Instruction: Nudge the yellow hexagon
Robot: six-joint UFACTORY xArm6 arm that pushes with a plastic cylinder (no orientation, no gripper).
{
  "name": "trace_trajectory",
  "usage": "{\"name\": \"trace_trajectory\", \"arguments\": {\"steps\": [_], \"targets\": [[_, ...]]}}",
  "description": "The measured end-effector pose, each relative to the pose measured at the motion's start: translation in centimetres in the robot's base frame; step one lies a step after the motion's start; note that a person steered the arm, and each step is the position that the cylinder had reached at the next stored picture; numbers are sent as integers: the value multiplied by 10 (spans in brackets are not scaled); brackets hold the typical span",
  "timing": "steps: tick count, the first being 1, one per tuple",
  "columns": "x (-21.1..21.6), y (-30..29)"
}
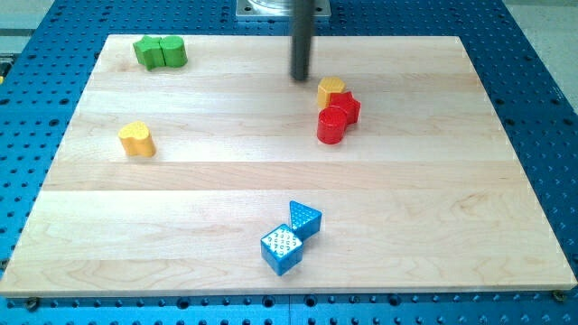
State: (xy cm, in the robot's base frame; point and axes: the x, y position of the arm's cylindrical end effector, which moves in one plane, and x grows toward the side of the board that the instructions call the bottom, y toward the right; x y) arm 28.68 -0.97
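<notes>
The yellow hexagon (330, 88) sits on the wooden board right of centre near the view's top. It touches a red star-like block (347, 106), with a red cylinder (331, 125) just below them. My tip (300, 78) is the lower end of the dark rod. It stands just left of the yellow hexagon, a small gap apart.
A yellow heart-shaped block (137, 139) lies at the view's left. Two green blocks (160, 52) sit together at the top left. A blue triangle (304, 218) and a blue cube (282, 249) touch near the bottom centre. The board's edge (271, 292) borders a blue perforated table.
</notes>
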Motion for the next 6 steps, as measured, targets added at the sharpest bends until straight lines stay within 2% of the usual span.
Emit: {"name": "trace_trajectory", "arguments": {"steps": [1,2,3,6], "targets": [[55,-48],[73,7],[76,33],[53,66]]}}
